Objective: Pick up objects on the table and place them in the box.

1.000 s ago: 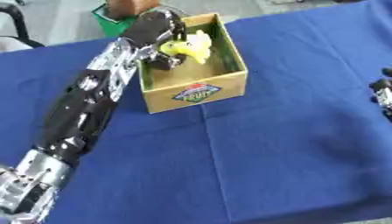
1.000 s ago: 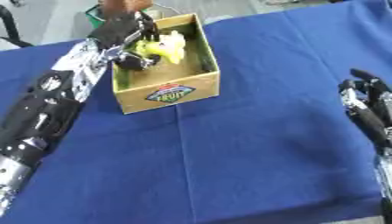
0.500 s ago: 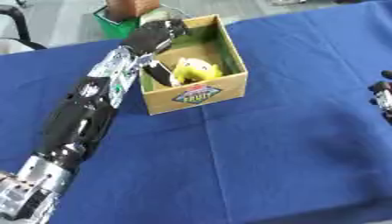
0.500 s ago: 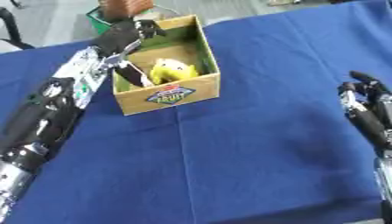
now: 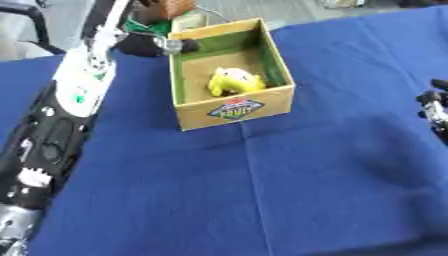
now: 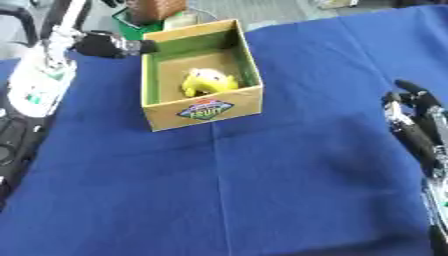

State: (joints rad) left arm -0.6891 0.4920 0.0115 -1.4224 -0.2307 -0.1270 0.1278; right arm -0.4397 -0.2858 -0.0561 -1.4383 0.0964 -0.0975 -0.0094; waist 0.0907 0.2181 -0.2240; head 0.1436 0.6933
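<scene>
Fingers of the left hand are open, nothing held, just left of the box; yellow toy lies inside. Right hand rests open.

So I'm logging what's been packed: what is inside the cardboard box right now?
One yellow object lies on the floor of the box, toward the near wall. The rest of the floor that shows is bare. The near wall hides the strip of floor just behind it.
</scene>
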